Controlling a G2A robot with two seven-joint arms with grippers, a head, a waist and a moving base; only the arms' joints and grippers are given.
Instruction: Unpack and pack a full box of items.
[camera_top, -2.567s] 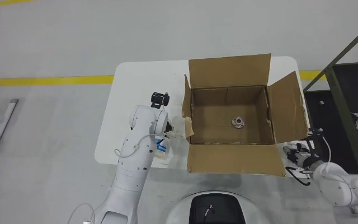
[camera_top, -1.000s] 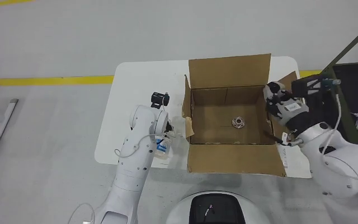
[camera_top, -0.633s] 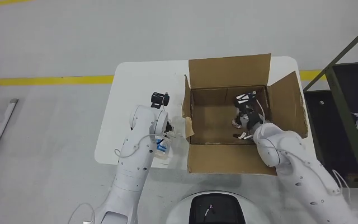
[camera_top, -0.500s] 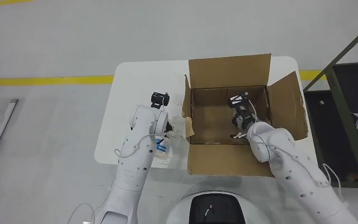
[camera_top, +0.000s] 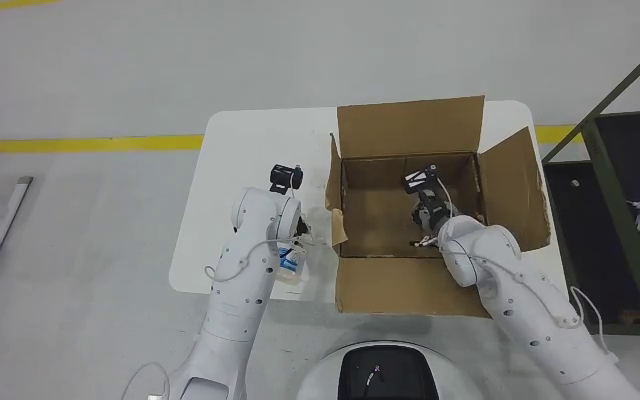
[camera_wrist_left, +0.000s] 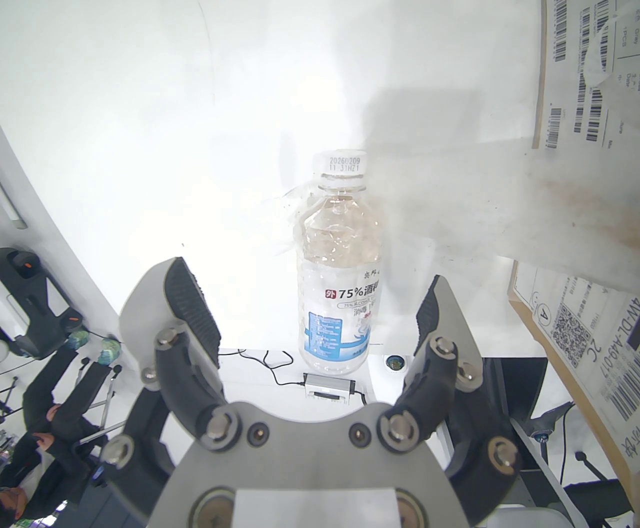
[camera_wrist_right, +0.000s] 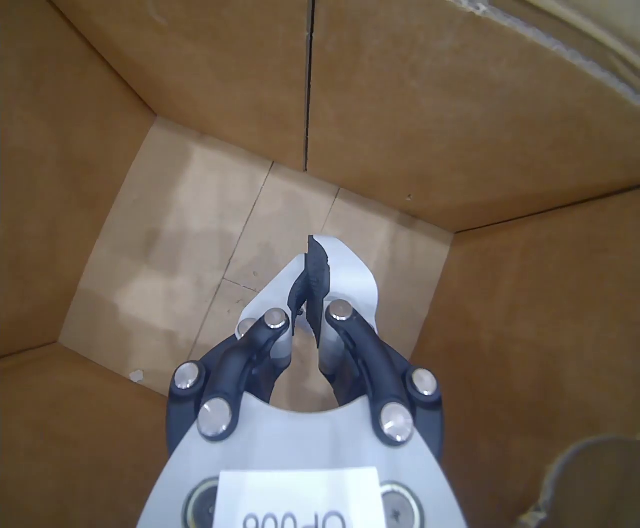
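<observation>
While the right end effector (camera_wrist_right: 312, 265) hangs pinched shut, empty, in the box (camera_wrist_right: 450, 125), it should open over the roll (camera_wrist_right: 585, 480) before dropping; left end effector (camera_wrist_left: 310, 280) gapes wide.

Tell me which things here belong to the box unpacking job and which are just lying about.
Job:
cardboard box
clear bottle
left pincer, open near the bottle
right pincer, shut inside the box

Lying about:
yellow floor line
dark metal frame
grey adapter
</observation>
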